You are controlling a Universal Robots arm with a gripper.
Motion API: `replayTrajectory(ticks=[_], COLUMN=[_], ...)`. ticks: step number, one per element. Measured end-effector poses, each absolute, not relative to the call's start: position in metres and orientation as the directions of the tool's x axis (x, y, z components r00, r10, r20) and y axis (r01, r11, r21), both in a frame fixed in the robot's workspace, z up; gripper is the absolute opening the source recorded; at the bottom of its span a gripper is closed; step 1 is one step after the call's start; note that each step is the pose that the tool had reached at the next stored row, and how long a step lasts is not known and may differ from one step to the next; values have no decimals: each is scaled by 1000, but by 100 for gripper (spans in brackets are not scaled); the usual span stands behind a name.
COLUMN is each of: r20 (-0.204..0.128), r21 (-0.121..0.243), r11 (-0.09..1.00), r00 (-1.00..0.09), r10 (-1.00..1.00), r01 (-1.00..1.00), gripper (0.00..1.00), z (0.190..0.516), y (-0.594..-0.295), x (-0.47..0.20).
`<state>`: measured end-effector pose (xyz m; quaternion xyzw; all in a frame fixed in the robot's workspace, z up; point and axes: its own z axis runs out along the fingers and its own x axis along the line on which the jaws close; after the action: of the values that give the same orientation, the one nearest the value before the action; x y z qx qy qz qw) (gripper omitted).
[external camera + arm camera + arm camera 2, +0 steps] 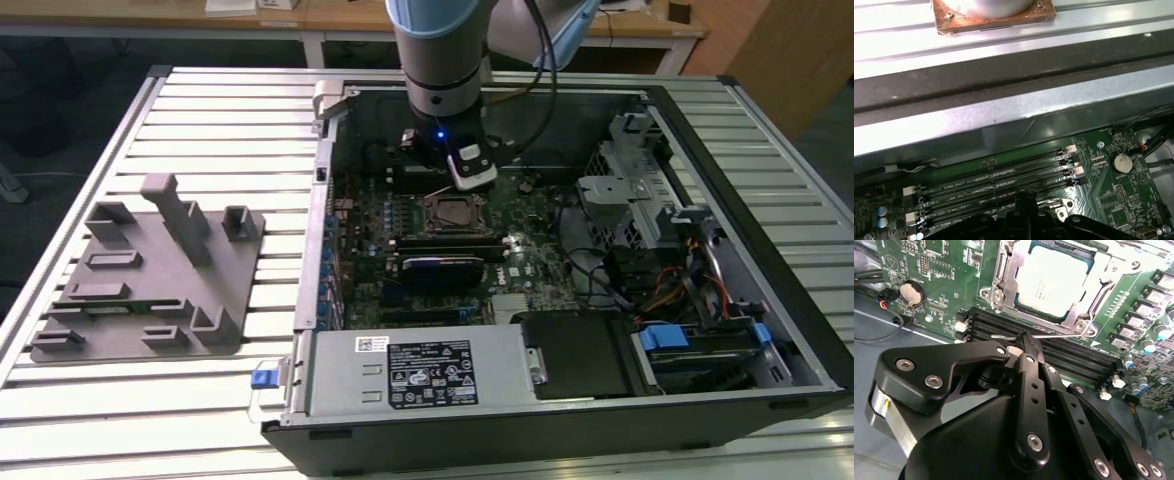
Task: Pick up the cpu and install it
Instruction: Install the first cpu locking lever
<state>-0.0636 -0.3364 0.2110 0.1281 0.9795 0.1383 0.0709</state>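
The cpu (1051, 282) lies flat in the metal-framed socket (999, 287) on the green motherboard, its silver top facing up. In the exterior view the socket (450, 210) sits mid-board inside the open computer case. My gripper (1023, 342) hangs just beside the socket, over the memory slots (1079, 352), with its black fingers shut tip to tip. A thin wire socket lever (1059, 333) runs right at the fingertips; I cannot tell whether it is pinched between them. The exterior view has the gripper (467, 178) just behind the socket.
A grey moulded fixture (147, 270) rests on the slatted table at the exterior view's left. Inside the case (320, 200) are a power supply (414, 370), a black card (441, 270), a drive cage (641, 190) and loose cables (667, 290). A coin battery (911, 292) sits on the board.
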Motion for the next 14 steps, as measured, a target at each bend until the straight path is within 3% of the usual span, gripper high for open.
replayTrajectory(ticks=[14], r20=[-131], r21=[292], r11=[925], r00=[-948], r10=[290], r01=[243], gripper=[11], z=[201], y=[-335], x=[-64])
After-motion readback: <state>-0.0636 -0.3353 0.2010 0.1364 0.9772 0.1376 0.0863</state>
